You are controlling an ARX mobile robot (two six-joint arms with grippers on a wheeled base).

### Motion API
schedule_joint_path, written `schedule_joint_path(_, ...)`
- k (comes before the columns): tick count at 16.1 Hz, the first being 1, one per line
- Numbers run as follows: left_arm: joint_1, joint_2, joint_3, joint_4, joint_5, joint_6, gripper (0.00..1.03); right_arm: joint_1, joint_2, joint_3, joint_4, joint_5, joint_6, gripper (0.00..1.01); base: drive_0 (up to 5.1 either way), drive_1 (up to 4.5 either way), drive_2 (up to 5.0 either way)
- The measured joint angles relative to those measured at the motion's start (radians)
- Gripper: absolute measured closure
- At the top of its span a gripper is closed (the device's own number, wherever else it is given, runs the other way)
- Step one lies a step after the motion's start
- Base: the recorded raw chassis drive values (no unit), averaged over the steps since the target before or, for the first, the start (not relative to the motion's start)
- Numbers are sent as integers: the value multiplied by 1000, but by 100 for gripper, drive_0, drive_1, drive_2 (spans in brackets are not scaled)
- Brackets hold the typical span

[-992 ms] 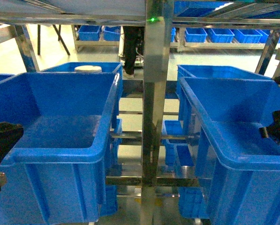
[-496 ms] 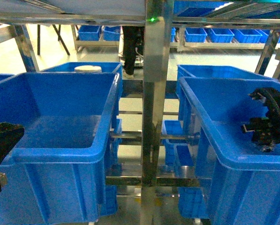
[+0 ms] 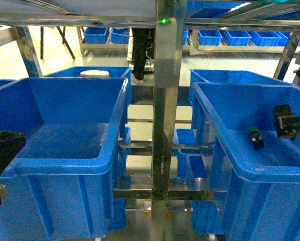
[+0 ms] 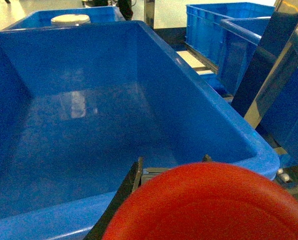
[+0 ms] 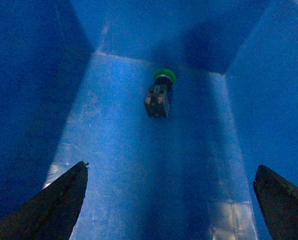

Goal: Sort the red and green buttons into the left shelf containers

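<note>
Right wrist: green button in bin.

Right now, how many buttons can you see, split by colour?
Red buttons: 1, held at the left gripper over the left bin
Green buttons: 1, lying on the right bin's floor
Total: 2

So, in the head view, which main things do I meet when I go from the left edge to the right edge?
Left gripper → big left blue bin → metal shelf post → green button lying in the right blue bin → right gripper.
</note>
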Motion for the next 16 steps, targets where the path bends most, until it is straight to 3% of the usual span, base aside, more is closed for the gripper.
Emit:
schedule_joint_path(6,0,0,0,0,0,0,77,-29,-401,-468,363,-46,-6,3,0,0,0)
schedule_joint_path(7,0,0,0,0,0,0,77,-57,-519,-605,476,-43,13,3,0,0,0)
schedule_joint_path(8,0,0,0,0,0,0,77,-79,-588,-701,522,-71,20,3,0,0,0)
schedule_joint_path(10,0,0,0,0,0,0,77,-75,-739,-857,474,-124,35,3,0,0,0)
schedule_joint_path(11,0,0,0,0,0,0,77,-60,-826,-912,422,-127,46,3,0,0,0)
schedule_joint_path(13,0,0,0,0,0,0,77,-26,-975,-983,321,-114,72,3,0,0,0)
schedule_joint_path(14,0,0,0,0,0,0,77,-2,-1054,-1011,261,-80,89,3,0,0,0)
schedule_joint_path(16,0,0,0,0,0,0,77,22,-1116,-1030,235,-58,103,3,0,0,0)
